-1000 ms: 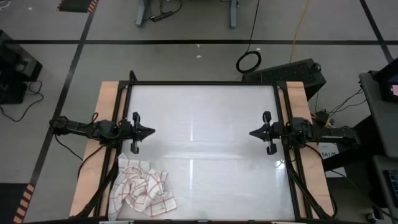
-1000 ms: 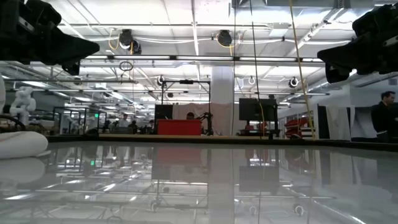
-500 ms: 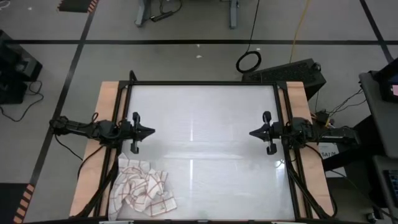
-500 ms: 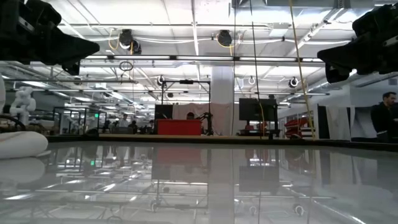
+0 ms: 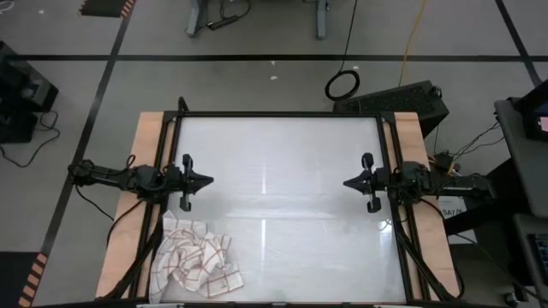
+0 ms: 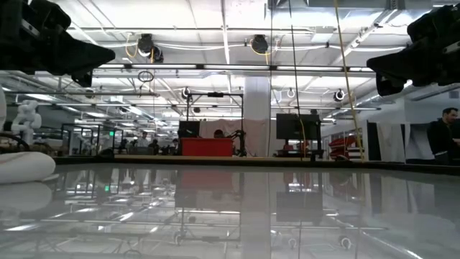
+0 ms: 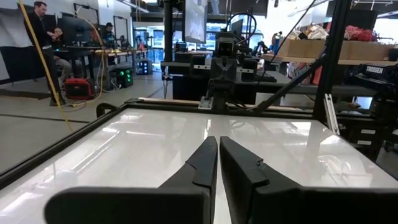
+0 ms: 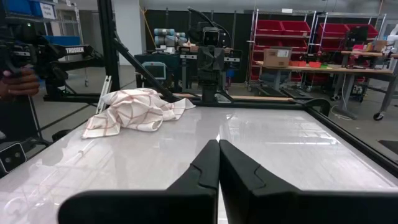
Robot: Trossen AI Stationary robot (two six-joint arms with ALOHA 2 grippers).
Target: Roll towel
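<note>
The towel [image 5: 199, 263] lies crumpled in a white, red-lined heap at the table's [image 5: 282, 145] near left corner. The left gripper [image 5: 208, 181] and right gripper [image 5: 347, 183] hover above the table with fingers pressed together, holding nothing.

towel [image 5: 196, 267]: crumpled, near-left table [image 5: 282, 145] corner | left gripper [image 5: 208, 180], right gripper [image 5: 347, 182]: closed, facing, well apart

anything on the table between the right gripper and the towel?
Nothing. In the high view, only bare glossy tabletop lies between the right gripper and the crumpled towel; the right wrist view shows the same clear stretch.
</note>
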